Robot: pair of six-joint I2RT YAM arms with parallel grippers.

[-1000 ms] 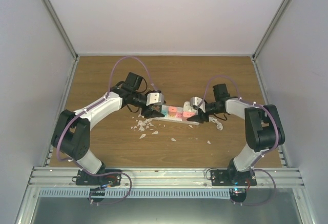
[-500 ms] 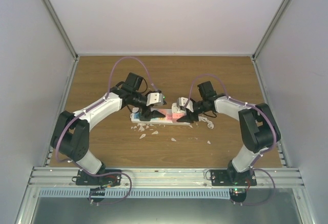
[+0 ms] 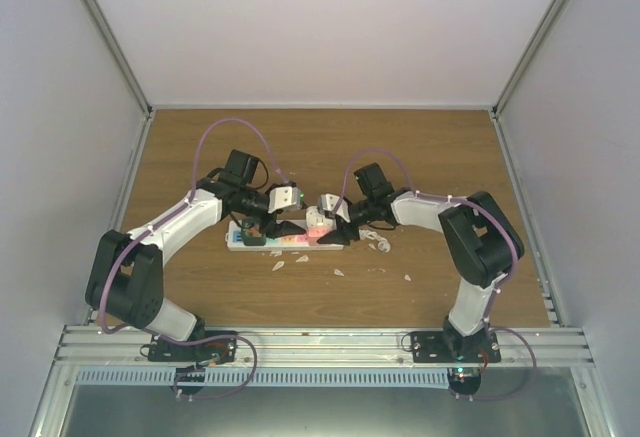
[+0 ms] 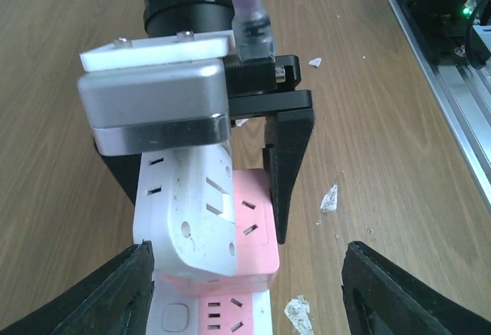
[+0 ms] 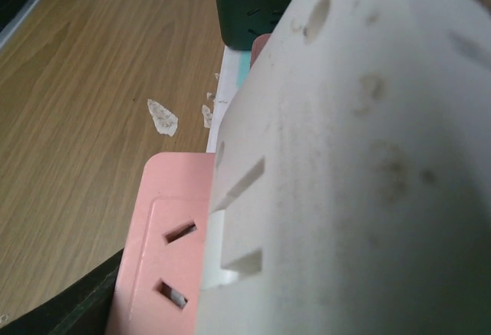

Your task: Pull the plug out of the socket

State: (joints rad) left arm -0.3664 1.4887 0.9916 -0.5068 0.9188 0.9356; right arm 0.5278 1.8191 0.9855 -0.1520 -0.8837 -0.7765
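Observation:
The socket [image 3: 238,239] is a long white power strip lying across the table's middle; it also shows in the left wrist view [image 4: 173,316]. A white and pink block plug [image 4: 230,244] sits in a pink outlet and fills the right wrist view [image 5: 345,159]. My right gripper [image 3: 322,229] is open around this plug, with one black finger [image 4: 288,166] against its pink side. My left gripper [image 3: 278,227] is open. Its fingers [image 4: 115,293] straddle the strip just in front of the plug, the right one well off to the side.
A dark green plug [image 5: 253,5] sits further along the strip, near its left end [image 3: 248,233]. Several white scraps [image 3: 278,264] lie on the wood in front of the strip, and others to its right [image 3: 380,245]. The table's aluminium front rail [image 3: 320,342] is near.
The strip has slid left across the table, with both grippers moving left along with it. The right arm has stretched further towards the middle.

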